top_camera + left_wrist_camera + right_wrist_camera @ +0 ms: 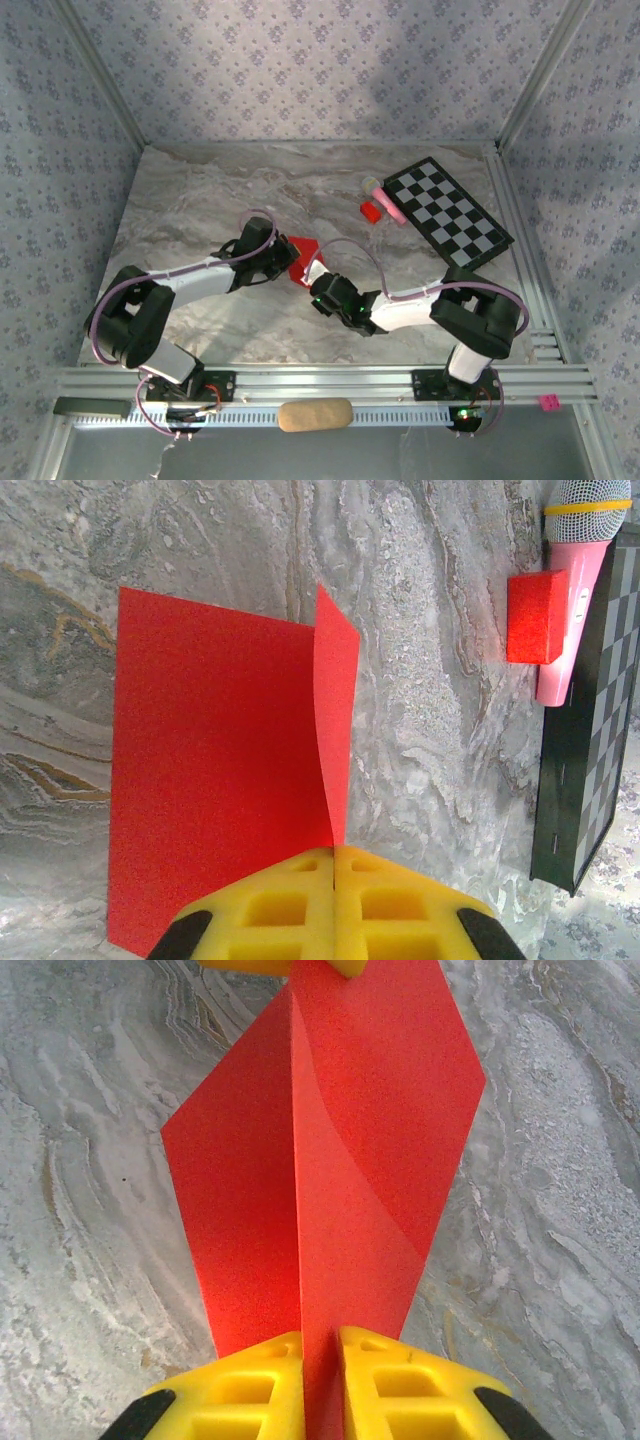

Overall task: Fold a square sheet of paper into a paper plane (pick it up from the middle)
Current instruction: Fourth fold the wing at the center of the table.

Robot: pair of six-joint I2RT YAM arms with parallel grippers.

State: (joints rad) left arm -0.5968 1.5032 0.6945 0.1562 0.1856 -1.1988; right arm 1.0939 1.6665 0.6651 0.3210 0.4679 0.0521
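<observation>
The square sheet of paper (pixel 303 254) is bright red and is held up off the marble table by my left gripper. In the left wrist view the paper (pixel 220 760) has one flap standing upright, and my left gripper (pixel 335 852) is shut on its near edge. From the right wrist, the paper (pixel 350 1150) shows a centre ridge running straight into my right gripper (pixel 320 1345), whose yellow fingers (pixel 400 1380) are closing around that ridge but not yet pinching it. In the top view the left gripper (pixel 282 262) and the right gripper (pixel 318 290) meet at the sheet from opposite sides.
A small red block (pixel 372 210) and a pink microphone (pixel 385 200) lie at the back right, beside a folded chessboard (pixel 447 212). A tan pad (pixel 315 414) rests on the front rail. Patterned walls enclose the table.
</observation>
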